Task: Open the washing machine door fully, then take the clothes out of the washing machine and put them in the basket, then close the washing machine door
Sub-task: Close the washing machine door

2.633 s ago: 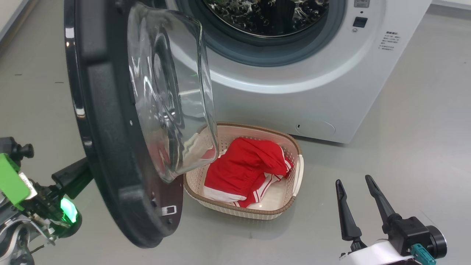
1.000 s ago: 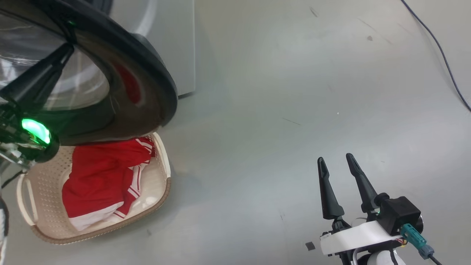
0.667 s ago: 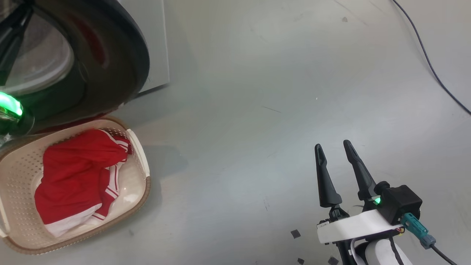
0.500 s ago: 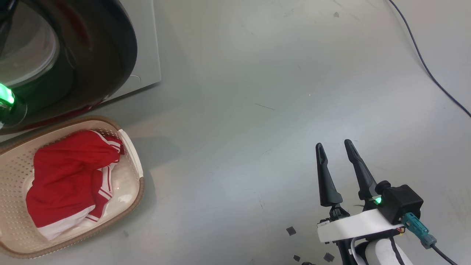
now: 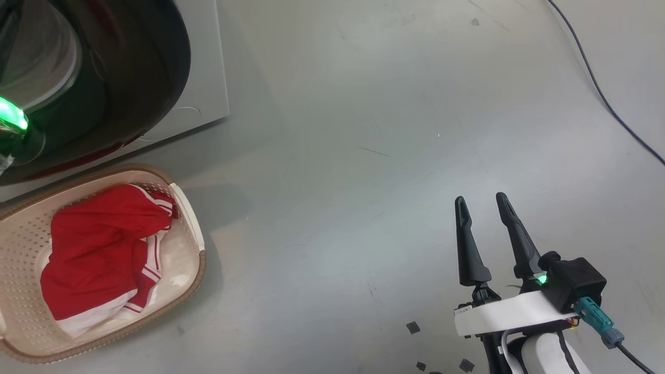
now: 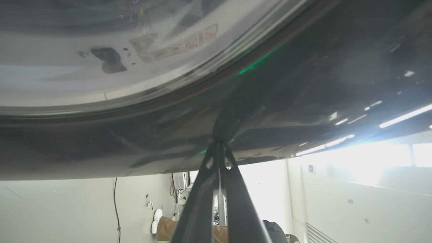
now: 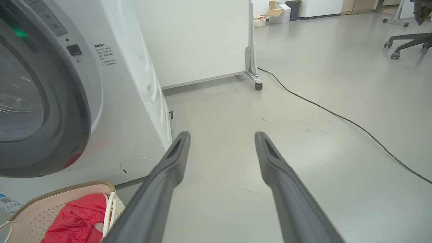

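Left gripper (image 6: pixel 218 145) closed against washing machine door (image 6: pixel 303 84), right gripper (image 5: pixel 480 199) spread

The floor (image 5: pixel 363 156) around me is smooth, pale grey and slightly glossy, with a few faint scuffs. 1 dark cable (image 5: pixel 597 88) snakes across it on my right, and some small dark squares (image 5: pixel 413 327) lie scattered close in front of me. Ahead stands a white partition panel (image 7: pixel 195 40) on a metal foot with 1 small wheel (image 7: pixel 258 86). Beyond it I see a cardboard box (image 7: pixel 278 15), a dark bin (image 7: pixel 295 6) and an office chair (image 7: pixel 422 8). Elsewhere a band of glaring light (image 6: pixel 371 158) washes out the pale room.
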{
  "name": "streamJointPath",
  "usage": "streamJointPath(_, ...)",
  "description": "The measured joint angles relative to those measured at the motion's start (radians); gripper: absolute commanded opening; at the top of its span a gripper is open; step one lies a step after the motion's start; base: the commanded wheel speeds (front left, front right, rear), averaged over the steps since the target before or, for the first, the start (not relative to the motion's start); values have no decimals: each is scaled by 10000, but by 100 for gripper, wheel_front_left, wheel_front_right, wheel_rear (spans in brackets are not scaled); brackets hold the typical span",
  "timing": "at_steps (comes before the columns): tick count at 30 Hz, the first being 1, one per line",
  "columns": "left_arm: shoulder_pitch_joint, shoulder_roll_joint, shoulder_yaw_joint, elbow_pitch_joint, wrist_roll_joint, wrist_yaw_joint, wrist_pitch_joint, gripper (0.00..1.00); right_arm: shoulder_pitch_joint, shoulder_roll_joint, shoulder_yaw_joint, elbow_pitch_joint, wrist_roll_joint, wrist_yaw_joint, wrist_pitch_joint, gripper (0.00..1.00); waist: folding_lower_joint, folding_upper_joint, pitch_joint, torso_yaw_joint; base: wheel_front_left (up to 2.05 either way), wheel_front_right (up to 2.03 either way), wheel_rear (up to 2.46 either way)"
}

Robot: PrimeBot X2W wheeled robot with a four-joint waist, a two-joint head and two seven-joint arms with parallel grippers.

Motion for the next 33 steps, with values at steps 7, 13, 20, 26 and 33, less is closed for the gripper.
streamJointPath(7,305,-420,-221,77,-102,-414,232,0,0,2,-247,-10,-102,-2,0,100,0,0,-97,428,0,0,0)
streamJointPath(13,1246,-997,-196,171,-339,-1049,268,0,1,2,-370,4,-301,-2,-2,100,0,0,-201,980,0,0,0)
streamJointPath(20,2504,-1327,-50,169,-454,-1954,318,0,1,-2,-462,119,-700,-2,-2,100,0,-1,-433,1721,0,0,0)
streamJointPath(26,3836,-1877,171,21,-522,-2213,199,0,4,-21,-585,219,-834,-2,-2,100,0,0,-783,2326,0,0,0)
streamJointPath(33,5056,-2591,151,-462,-483,-2290,82,0,127,-196,-744,309,-995,-2,-2,100,0,0,-1255,3048,0,0,0)
